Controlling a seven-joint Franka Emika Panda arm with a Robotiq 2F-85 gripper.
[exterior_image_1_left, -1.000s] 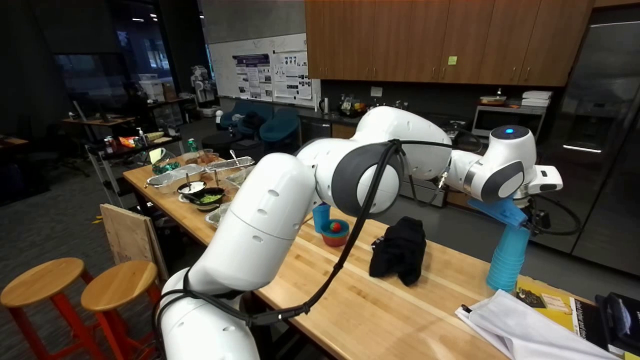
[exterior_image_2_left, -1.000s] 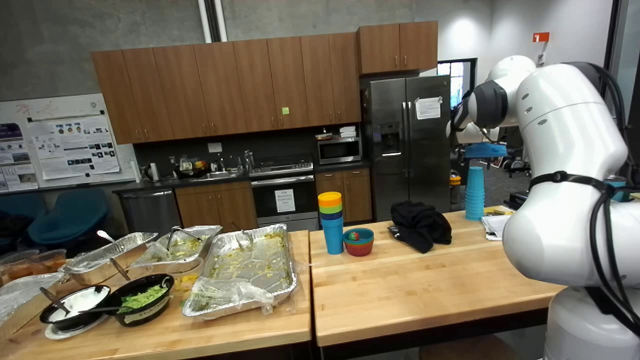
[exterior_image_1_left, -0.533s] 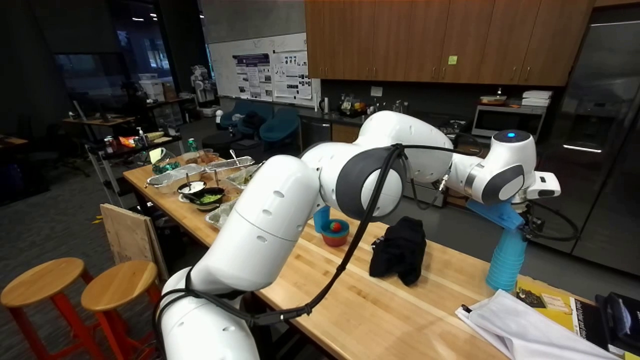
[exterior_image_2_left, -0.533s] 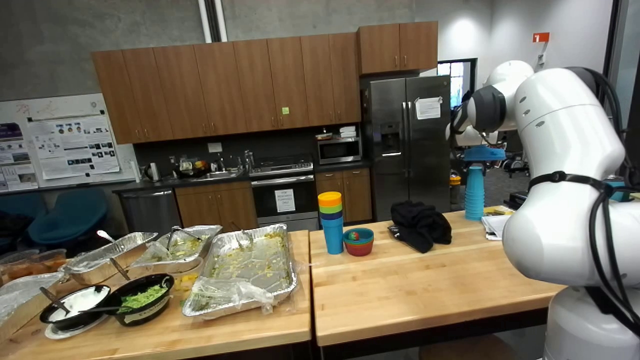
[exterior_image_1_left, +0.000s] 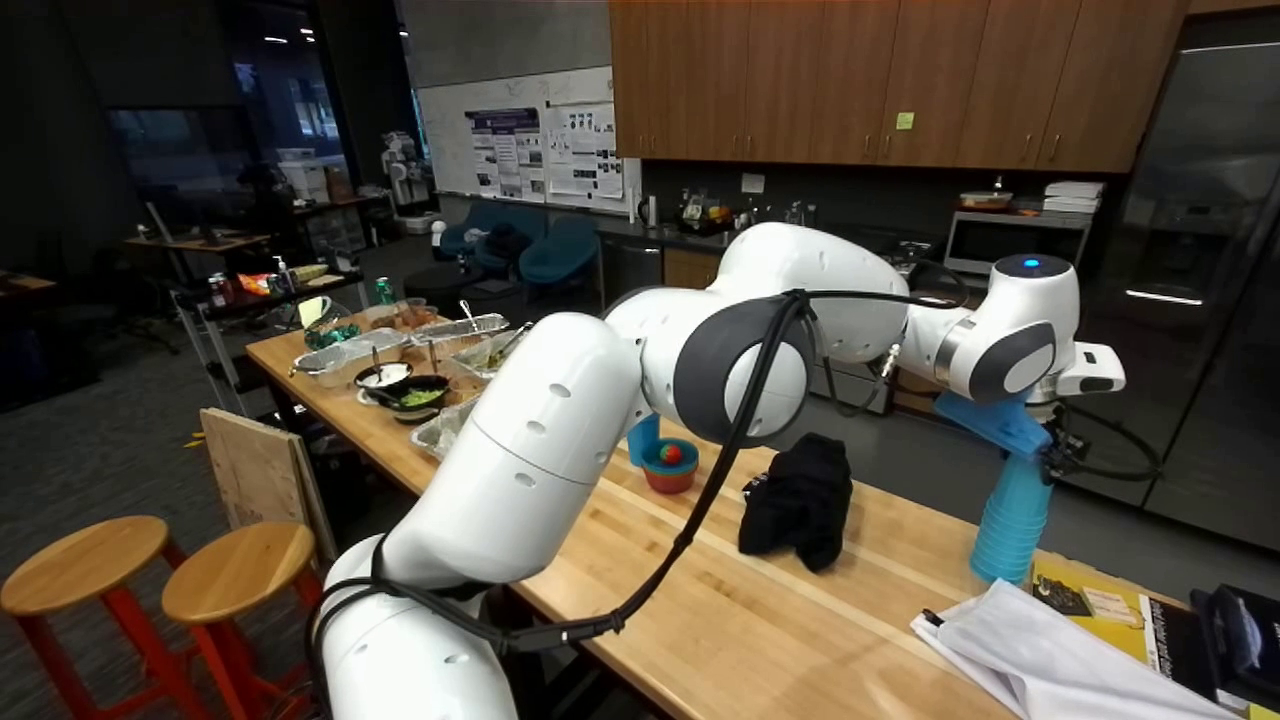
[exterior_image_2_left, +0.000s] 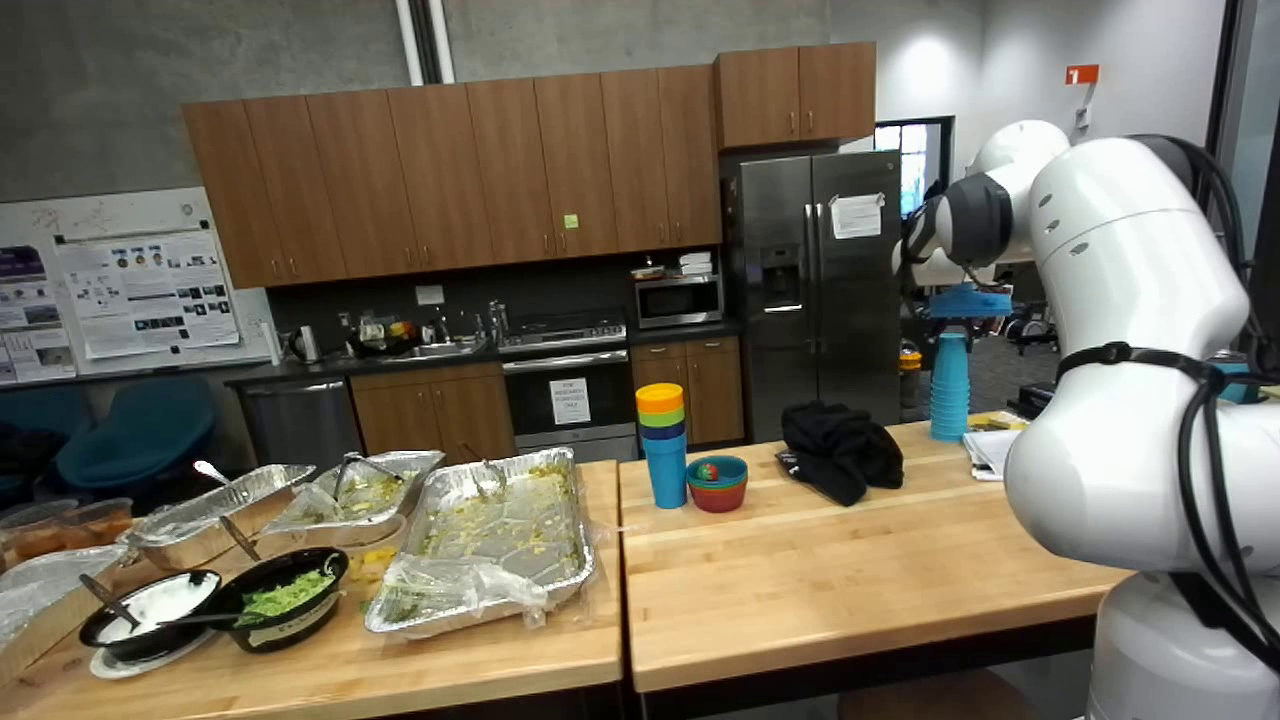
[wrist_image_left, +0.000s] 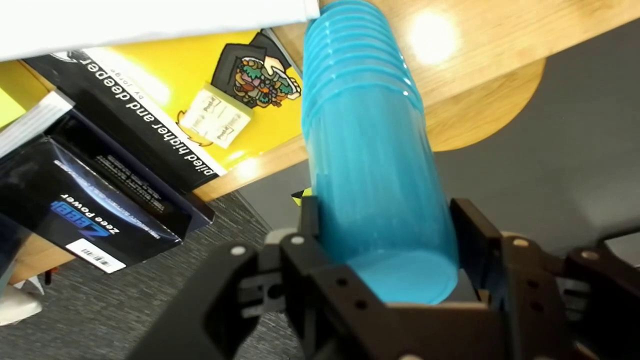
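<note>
A stack of nested blue cups stands upside down near the table's edge, seen in an exterior view with its rims on the wood. From above, my gripper straddles the uppermost cup near its closed bottom. Both black fingers lie against the cup's sides, so the jaws are shut on it. In an exterior view the gripper sits right at the stack's top. A blue plate is fixed at the wrist and partly hides the fingers there.
Beside the stack are a yellow book, a black box and a white cloth or sheet. A black garment, nested bowls, colored cups and a foil tray of food stand farther along the table.
My gripper came down a little onto the stack's top, then rose very slightly. Its jaws have closed on the top cup, and the stack has shifted barely.
</note>
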